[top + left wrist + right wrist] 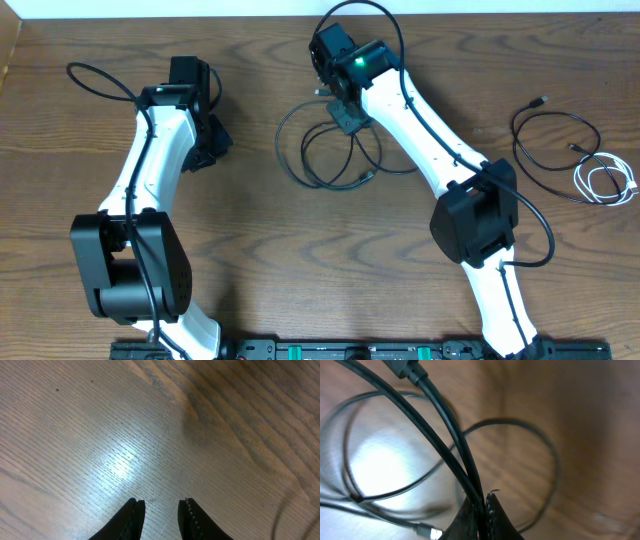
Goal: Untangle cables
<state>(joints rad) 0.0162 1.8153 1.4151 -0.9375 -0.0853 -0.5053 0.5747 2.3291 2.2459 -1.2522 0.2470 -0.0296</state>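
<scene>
Looking down from overhead, the black cable lies in loose loops at the middle of the table. A second black cable and a coiled white cable sit well apart from it near the right edge, and neither wrist view shows those two. Only the right wrist view shows the grip: the right gripper has its fingers pressed together on two strands of the black cable, and a silver-tipped plug lies just beside them. In the left wrist view, the left gripper hangs over bare wood with its fingers a little apart, holding nothing.
</scene>
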